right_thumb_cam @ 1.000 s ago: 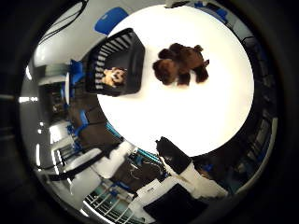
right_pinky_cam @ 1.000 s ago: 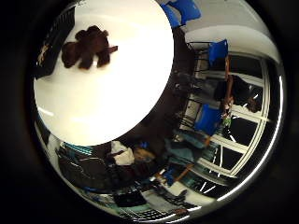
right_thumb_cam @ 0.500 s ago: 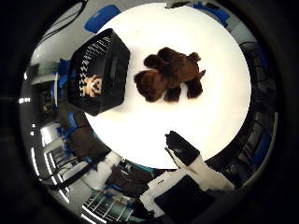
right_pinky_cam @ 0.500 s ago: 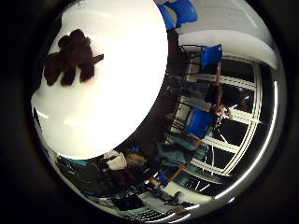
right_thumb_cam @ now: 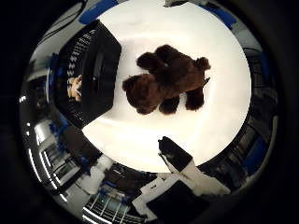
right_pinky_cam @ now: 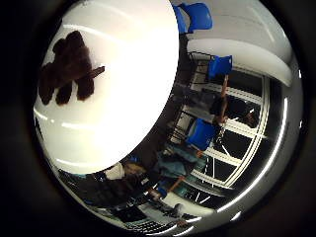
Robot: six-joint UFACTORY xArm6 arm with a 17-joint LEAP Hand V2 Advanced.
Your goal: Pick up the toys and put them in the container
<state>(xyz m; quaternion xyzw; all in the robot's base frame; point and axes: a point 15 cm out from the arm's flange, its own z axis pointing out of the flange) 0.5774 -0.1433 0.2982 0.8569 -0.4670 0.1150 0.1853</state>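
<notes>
Hovering over the round white table [right_thumb_cam: 219, 116], the white-and-black hand [right_thumb_cam: 182, 175] holds nothing; how far its fingers are spread cannot be told. Below the palm lies a dark brown plush bear [right_thumb_cam: 166, 79]; just beyond, a black mesh basket [right_thumb_cam: 93, 74] holds a small tan toy [right_thumb_cam: 74, 87].

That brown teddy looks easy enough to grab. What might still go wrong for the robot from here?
Two things, probably. The brown teddy lies sprawled on the white table with its limbs spread, so the hand might catch only a leg and let it dangle or drop. The black basket sits right beside the teddy and already holds a small tan toy; coming down carelessly might knock the basket's rim or shove the teddy against it.
</notes>
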